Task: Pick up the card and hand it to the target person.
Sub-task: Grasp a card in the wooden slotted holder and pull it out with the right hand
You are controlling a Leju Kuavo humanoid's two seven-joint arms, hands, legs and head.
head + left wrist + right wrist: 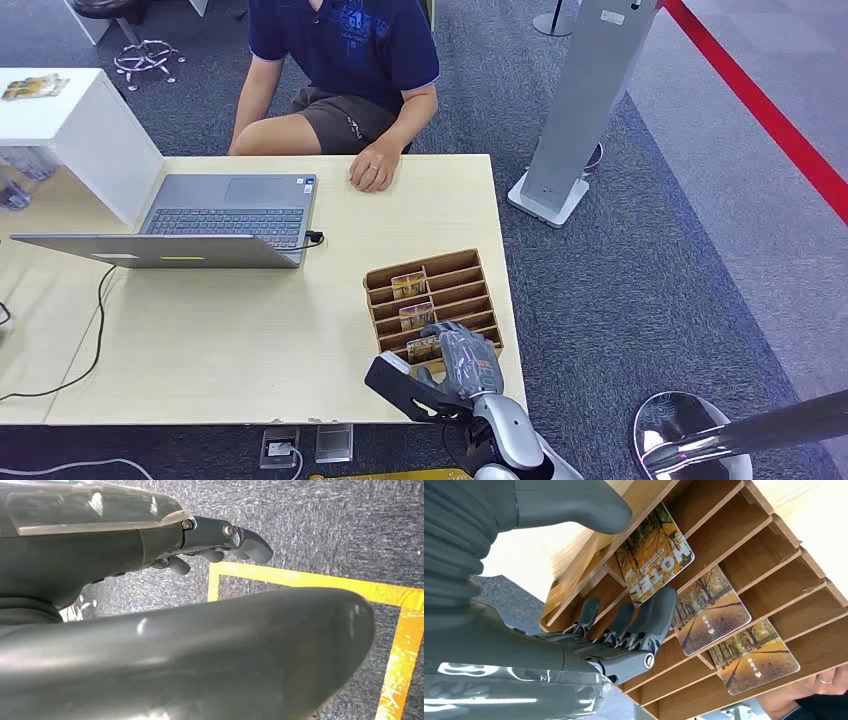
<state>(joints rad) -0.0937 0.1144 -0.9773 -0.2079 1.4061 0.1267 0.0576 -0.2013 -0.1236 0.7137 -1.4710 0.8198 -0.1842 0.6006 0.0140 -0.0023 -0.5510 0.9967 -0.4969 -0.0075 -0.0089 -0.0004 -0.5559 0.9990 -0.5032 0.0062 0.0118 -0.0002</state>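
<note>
The right hand point(589, 630) reaches its dark fingers point(656, 612) against the nearest autumn-print hotel card point(654, 555), thumb apart above it, not yet gripping. The card leans in the slotted brown wooden rack point(470, 268), low centre-right on the pale counter point(200, 340), so it can be pinched. The left hand point(220, 540) hangs, fingers loosely curled, empty.

Right hand point(462, 362) covers near right corner of wooden rack point(432, 300) and only a small part of nearest card point(424, 348), lower centre of head view. Person point(345, 60) cut off by top edge. Laptop point(215, 222) screen seen edge-on, content hidden. In right wrist view, fingers point(651, 617) hide lower corner of same card point(654, 555); contact unclear.
</note>
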